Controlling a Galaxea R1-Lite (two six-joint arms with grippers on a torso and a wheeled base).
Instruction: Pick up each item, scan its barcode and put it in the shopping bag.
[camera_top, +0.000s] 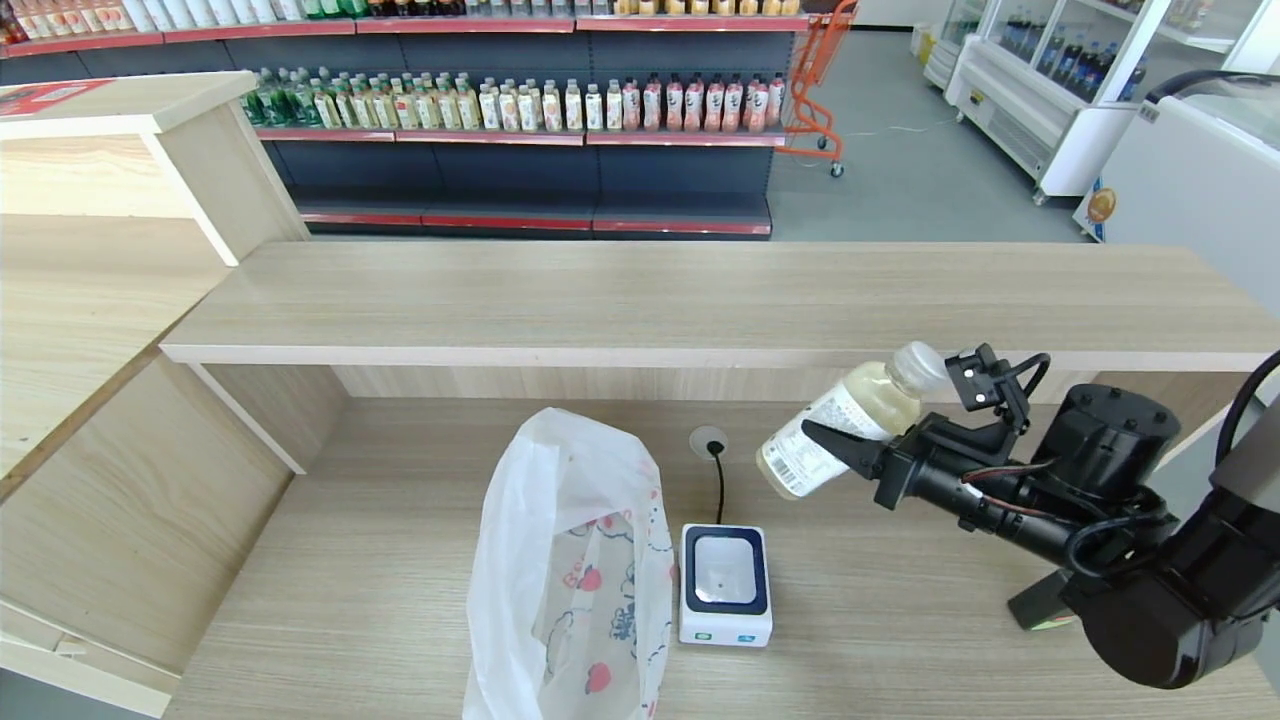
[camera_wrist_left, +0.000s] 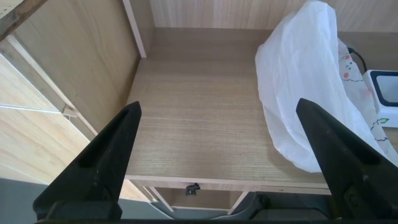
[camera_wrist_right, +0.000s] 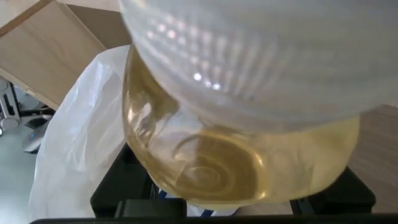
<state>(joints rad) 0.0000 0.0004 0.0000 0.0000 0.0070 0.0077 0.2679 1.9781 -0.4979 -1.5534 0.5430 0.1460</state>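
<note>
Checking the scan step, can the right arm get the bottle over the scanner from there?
Probably yes: the right hand holds the bottle in the air near the scanner, nothing stands between them, and the bag is on the scanner's other side.

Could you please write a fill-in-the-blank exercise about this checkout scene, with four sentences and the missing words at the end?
1. The right gripper is shut on the tilted bottle, whose cap is ____.
2. The barcode scanner stands on the counter, on the robot's ____ side of the shopping bag.
3. The left gripper is ____, with nothing between its fingers.
4. The scanner's cable is ____ in colour.

Missing words: white; right; open; black.
</note>
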